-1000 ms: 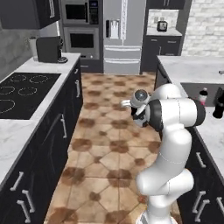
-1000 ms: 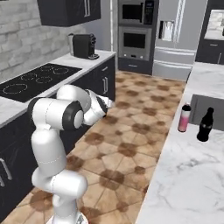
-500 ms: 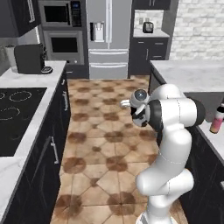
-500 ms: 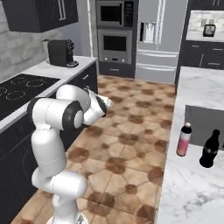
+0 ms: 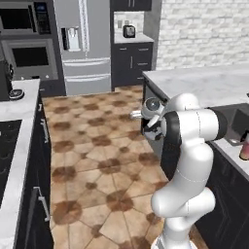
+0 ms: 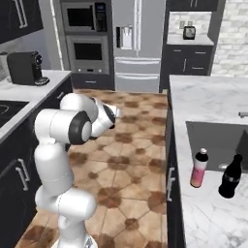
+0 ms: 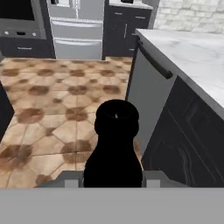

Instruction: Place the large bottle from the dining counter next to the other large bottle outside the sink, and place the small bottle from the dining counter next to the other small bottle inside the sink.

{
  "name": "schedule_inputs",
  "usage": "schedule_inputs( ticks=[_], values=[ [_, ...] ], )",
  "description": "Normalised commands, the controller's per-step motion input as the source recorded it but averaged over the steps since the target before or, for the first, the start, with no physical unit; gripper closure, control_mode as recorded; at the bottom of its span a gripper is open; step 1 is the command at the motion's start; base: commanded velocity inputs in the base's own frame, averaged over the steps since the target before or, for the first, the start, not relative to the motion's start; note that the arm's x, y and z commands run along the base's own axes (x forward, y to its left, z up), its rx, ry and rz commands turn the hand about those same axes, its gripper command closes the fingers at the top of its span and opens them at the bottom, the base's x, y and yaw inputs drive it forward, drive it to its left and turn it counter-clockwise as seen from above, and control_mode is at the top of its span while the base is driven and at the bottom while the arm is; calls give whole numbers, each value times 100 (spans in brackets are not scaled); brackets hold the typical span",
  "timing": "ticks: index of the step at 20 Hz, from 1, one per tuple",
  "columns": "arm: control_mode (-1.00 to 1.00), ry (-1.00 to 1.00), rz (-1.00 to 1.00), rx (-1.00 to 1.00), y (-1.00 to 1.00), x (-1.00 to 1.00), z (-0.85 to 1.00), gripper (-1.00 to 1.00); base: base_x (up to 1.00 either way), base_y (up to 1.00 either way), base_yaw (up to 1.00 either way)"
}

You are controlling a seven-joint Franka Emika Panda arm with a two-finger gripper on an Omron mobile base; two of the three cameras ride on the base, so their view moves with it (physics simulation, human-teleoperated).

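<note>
In the hand view a small black bottle (image 7: 116, 144) stands between my fingers, and my gripper (image 7: 113, 181) is shut on it. The arm is folded, with the gripper (image 5: 140, 115) held over the floor beside the sink counter (image 6: 213, 97). The pink-to-orange large bottle (image 6: 198, 168) stands on that counter right next to the all-dark large bottle (image 6: 230, 176), just outside the dark sink (image 6: 213, 140). The pink bottle (image 5: 244, 148) also peeks in at the right edge of the left base view. The other small bottle inside the sink is hidden. The dining counter is out of view.
A grey dishwasher front (image 7: 146, 100) and dark cabinets line the counter close to my hand. A fridge (image 6: 138, 43), ovens (image 6: 87, 46) and a coffee machine (image 6: 24, 68) stand at the back. A second counter with a stove (image 5: 7, 141) runs along the left. Tiled floor (image 5: 92, 160) lies between.
The whole picture has shifted as the base drives: the stove has slid out to the left and the sink counter has come closer. The folded arm and its grip look unchanged.
</note>
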Motion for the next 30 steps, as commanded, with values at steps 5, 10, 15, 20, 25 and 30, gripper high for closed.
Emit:
schedule_inputs(
  ticks=[5, 10, 15, 20, 25, 30],
  values=[
    [100, 0, 0, 0, 0, 0, 0, 100, 51, 45, -42],
    [100, 0, 0, 0, 0, 0, 0, 100, 48, 39, -40],
    [100, 0, 0, 0, 0, 0, 0, 100, 55, 30, -40],
    [100, 0, 0, 0, 0, 0, 0, 100, 56, 29, -38],
    [100, 0, 0, 0, 0, 0, 0, 100, 41, 28, -38],
    [100, 0, 0, 0, 0, 0, 0, 100, 24, 12, -39]
  ],
)
